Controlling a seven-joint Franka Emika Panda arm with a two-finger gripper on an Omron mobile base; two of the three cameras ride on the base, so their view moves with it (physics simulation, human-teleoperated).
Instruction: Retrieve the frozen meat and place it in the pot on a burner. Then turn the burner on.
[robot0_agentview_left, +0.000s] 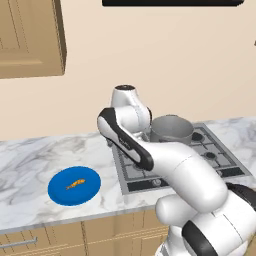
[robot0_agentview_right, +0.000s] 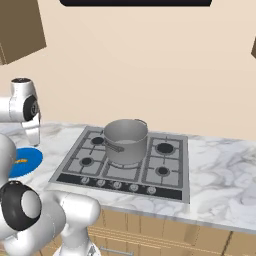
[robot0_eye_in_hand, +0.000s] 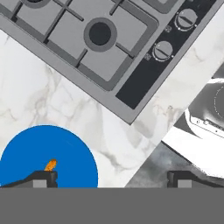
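The frozen meat (robot0_eye_in_hand: 50, 165) lies on the blue plate (robot0_eye_in_hand: 65, 148) just above the left fingertip (robot0_eye_in_hand: 41, 178); the fingers (robot0_eye_in_hand: 110, 179) are spread wide, empty.

The arm is bent at the elbow, its hand (robot0_eye_in_hand: 112, 178) spread wide, empty, pointing down.

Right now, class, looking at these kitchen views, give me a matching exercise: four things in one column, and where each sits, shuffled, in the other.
Things:
1. meat
2. pot
3. plate
4. knobs

Places:
A. on a hob burner
B. along the hob's front edge
C. on the blue plate
D. on the marble counter, left of the hob

Pairs: 1-C, 2-A, 3-D, 4-B
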